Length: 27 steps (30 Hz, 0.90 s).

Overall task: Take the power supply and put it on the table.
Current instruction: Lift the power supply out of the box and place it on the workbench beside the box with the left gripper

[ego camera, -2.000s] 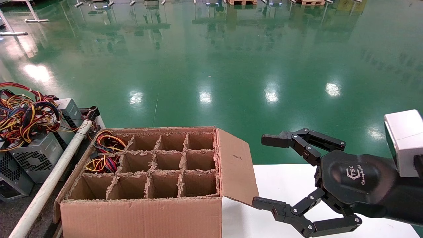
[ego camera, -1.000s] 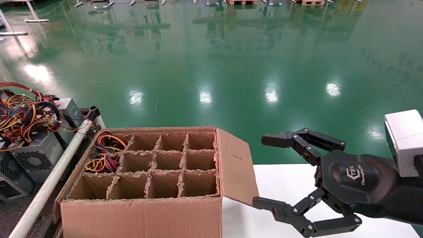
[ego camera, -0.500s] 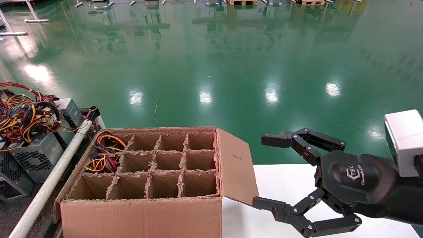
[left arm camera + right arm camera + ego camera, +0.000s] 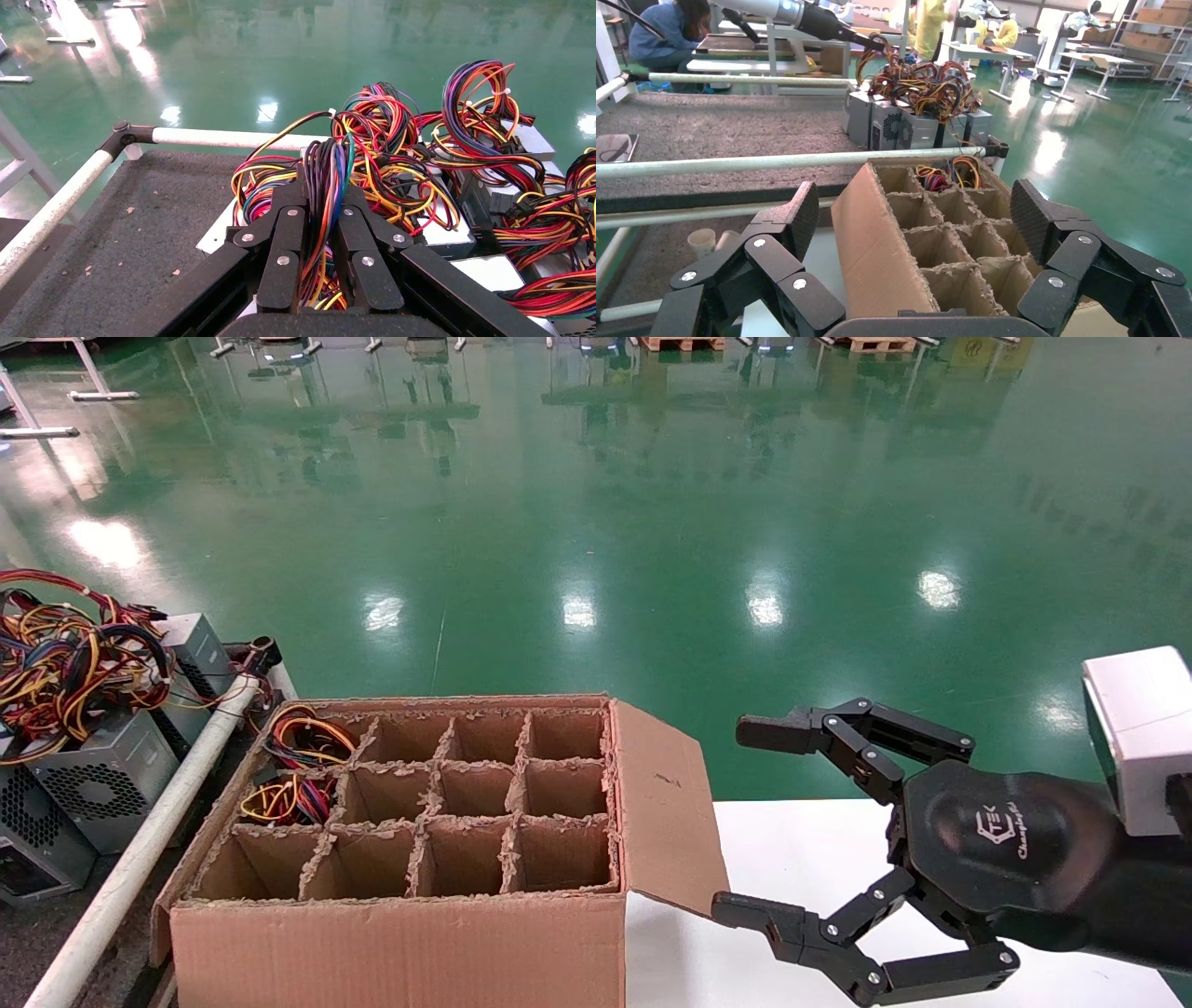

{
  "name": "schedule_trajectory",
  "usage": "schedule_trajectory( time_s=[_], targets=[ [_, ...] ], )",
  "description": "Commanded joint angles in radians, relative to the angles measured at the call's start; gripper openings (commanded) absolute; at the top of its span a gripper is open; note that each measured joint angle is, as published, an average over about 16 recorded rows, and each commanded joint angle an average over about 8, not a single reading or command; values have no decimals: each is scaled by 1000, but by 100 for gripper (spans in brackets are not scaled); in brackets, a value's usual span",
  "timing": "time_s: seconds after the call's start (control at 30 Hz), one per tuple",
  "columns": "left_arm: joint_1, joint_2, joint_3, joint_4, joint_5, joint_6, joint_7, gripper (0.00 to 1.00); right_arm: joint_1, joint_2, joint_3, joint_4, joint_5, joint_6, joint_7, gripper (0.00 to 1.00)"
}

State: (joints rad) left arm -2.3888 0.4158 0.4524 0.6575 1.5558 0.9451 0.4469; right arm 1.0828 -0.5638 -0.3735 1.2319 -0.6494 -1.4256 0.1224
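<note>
**Grey supply held by its wires**

Grey power supply lies on the table, far left among others. Left gripper has its jaws pinched tight on the wires. Right gripper hangs near right of the carton, jaws spread wide, holding nothing.

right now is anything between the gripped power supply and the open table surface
Nothing visible does. The left end effector is shut on the grey metal power supply's multicoloured wire bundle, and the dark grey table beside it shows only crumbs. The right end effector idles open elsewhere.
</note>
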Motion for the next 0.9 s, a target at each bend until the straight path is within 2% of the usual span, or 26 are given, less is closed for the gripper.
schedule_trajectory(
  time_s=[0.03, 0.9],
  targets=[
    [1, 0, -1, -1, 0, -1, 0, 98, 0, 0, 0, 0, 0, 0, 0, 100],
    [-5, 1, 3, 1, 3, 1, 1, 100, 0, 0, 0, 0, 0, 0, 0, 100]
  ],
)
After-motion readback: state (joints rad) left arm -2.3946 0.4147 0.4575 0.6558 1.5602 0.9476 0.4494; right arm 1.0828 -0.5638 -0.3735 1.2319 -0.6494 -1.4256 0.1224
